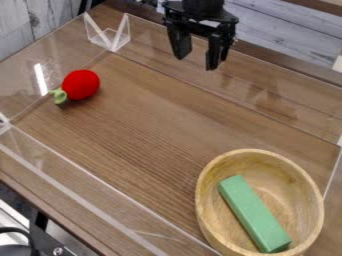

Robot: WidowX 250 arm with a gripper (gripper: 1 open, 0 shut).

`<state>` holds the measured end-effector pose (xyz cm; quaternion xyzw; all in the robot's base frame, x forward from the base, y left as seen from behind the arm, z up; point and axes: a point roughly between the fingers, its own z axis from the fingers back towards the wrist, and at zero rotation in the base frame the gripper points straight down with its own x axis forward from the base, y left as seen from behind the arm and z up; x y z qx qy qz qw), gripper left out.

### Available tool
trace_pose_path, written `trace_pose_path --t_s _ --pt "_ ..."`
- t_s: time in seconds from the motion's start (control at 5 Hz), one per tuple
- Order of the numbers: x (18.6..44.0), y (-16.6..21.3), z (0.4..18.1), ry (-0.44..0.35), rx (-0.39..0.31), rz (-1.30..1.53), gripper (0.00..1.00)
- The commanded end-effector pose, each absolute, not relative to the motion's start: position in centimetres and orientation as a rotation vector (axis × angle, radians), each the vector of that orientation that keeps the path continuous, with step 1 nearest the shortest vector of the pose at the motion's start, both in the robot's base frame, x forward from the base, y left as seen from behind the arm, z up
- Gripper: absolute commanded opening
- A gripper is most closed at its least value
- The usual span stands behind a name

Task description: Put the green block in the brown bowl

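Note:
The green block (254,213), a flat matte bar, lies inside the brown bowl (211,181) at the near right corner of the table. My gripper (197,54) hangs far from it, at the back of the table near the top centre. Its dark fingers (178,44) stand open with nothing between them.
A round red fruit with a green stem (80,84) rests at the left. Clear acrylic walls (107,35) fence the wooden tabletop (174,125) on all sides, with a low front edge near the bowl.

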<state>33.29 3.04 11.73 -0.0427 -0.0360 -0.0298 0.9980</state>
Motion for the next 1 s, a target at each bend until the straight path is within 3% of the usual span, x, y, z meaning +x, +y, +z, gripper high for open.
trace_pose_path --t_s 0.0,0.8 --pt "33.1 3.1 14.0 -0.142 -0.069 -0.075 1.00" --pt "34.7 2.5 12.0 -0.138 -0.046 -0.064 1.00"
